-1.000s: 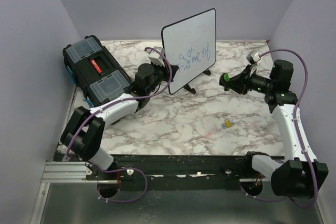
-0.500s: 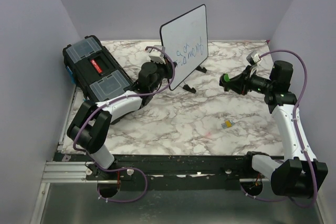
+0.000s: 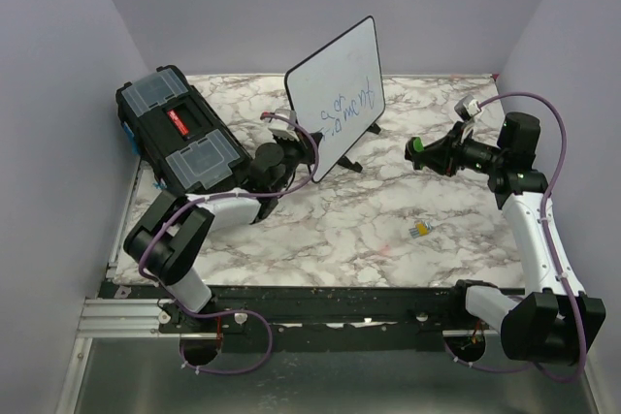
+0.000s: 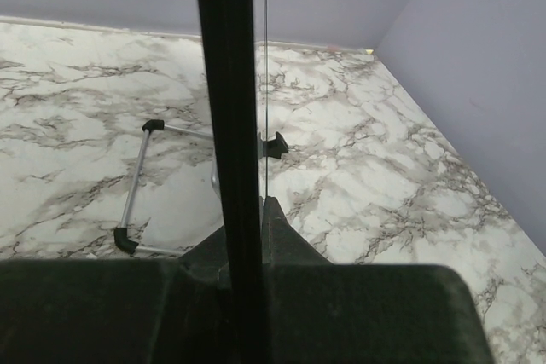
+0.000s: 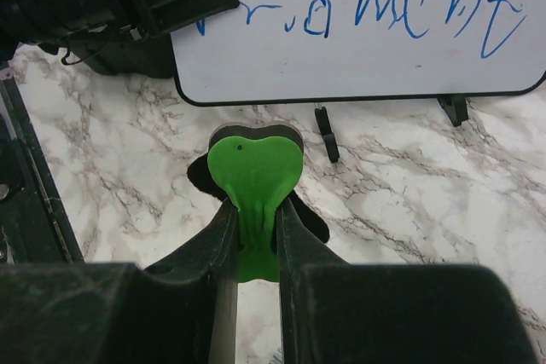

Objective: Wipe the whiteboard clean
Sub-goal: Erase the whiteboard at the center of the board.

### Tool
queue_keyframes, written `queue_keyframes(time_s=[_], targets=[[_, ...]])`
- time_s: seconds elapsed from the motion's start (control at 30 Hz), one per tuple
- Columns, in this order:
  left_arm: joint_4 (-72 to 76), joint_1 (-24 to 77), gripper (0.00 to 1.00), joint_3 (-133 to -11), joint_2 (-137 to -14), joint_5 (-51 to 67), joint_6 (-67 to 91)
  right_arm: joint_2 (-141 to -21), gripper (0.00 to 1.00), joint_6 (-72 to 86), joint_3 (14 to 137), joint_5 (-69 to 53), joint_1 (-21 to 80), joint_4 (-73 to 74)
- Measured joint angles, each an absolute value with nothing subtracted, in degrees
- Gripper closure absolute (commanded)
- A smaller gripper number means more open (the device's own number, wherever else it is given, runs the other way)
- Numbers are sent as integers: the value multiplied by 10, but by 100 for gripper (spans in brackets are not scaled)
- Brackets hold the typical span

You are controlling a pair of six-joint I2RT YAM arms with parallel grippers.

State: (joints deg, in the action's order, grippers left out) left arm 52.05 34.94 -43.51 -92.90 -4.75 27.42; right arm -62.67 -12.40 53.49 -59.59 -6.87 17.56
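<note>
Top external: low left gripper [image 3: 305, 154] on whiteboard [image 3: 337, 94], raised right gripper [image 3: 424, 152] on eraser [image 3: 415, 144]

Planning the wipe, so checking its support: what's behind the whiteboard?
A wire prop with black tips, down at the marble table, shows in the left wrist view. From above, the whiteboard covers it.

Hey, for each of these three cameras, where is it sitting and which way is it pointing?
Top external: above and behind the bases, looking down over the marble table; both arms and the toolbox show.
Left wrist: on the left arm, looking along the left end effector, shut on the whiteboard frame, seen edge-on.
Right wrist: on the right arm, facing the whiteboard's writing past the right end effector, shut on a green eraser.
Shared: both wrist views show the whiteboard, one edge-on, one face-on.
</note>
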Motion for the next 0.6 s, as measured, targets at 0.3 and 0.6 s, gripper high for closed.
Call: queue_keyframes(time_s=[0.3, 0.6], targets=[[607, 373, 100, -390, -947, -73, 253, -627, 99, -124, 535, -598, -69, 176], [678, 384, 100, -366, -979, -96, 264, -627, 99, -124, 533, -599, -69, 176]])
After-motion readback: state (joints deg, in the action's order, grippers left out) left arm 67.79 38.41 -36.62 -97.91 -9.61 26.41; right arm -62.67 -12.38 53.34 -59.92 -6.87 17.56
